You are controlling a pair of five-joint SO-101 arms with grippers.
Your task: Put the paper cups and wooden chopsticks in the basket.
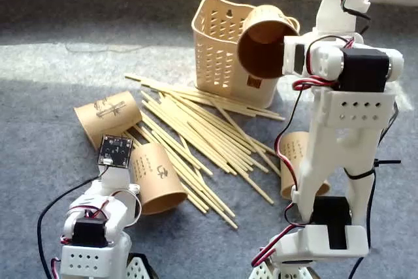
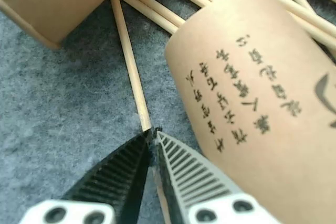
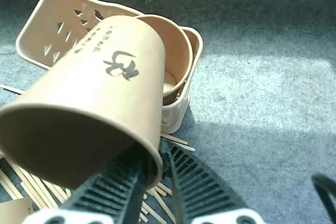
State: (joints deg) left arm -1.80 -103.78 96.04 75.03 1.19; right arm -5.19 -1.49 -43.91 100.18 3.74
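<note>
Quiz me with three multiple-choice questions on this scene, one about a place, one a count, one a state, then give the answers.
1. Where is the paper cup in the right gripper? A) up by the basket B) down by the other arm C) under the chopsticks
2. How many cups lie on the table? A) one B) three C) five
3. The right gripper is: A) wide open B) shut on the cup's rim C) shut on a chopstick
Answers: 1 A, it hangs tilted beside the basket's mouth; 2 B, three lie on their sides; 3 B, it pinches the rim.
</note>
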